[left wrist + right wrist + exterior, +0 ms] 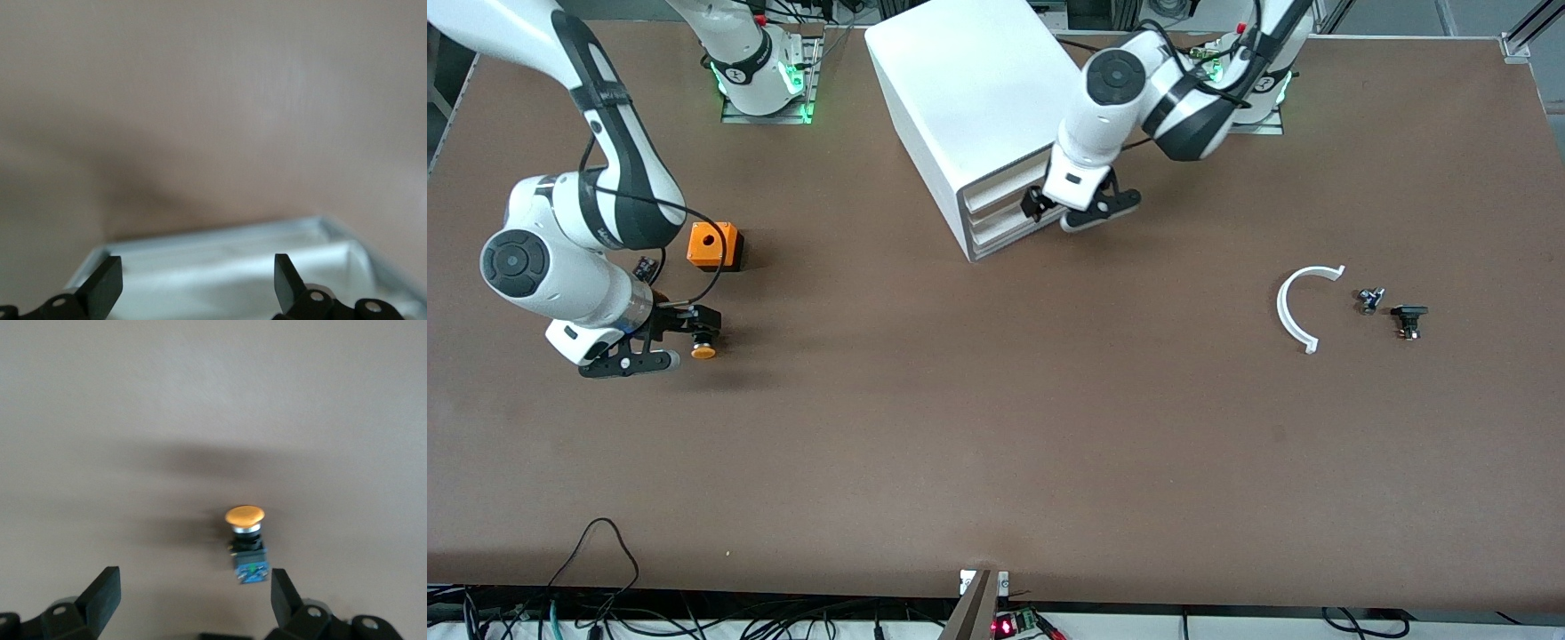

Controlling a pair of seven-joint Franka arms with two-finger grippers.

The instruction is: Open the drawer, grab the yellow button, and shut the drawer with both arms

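Observation:
The button (703, 350), with an orange cap on a black body, lies on its side on the table toward the right arm's end. My right gripper (691, 340) is high over it and open. In the right wrist view the button (245, 545) lies free between the spread fingers (103, 593), closer to one of them and touching neither. The white cabinet (960, 80) stands near the arms' bases. Its top drawer (996, 192) looks pushed in, level with the two below. My left gripper (1080, 212) is open at the drawer's front; the white front (227, 273) fills the space between its fingers (287, 277).
An orange cube with a hole (713, 244) and a small black part (645, 267) sit beside the right arm. Toward the left arm's end lie a white curved strip (1294, 307) and two small dark parts (1369, 300) (1408, 318). Cables hang along the table's near edge.

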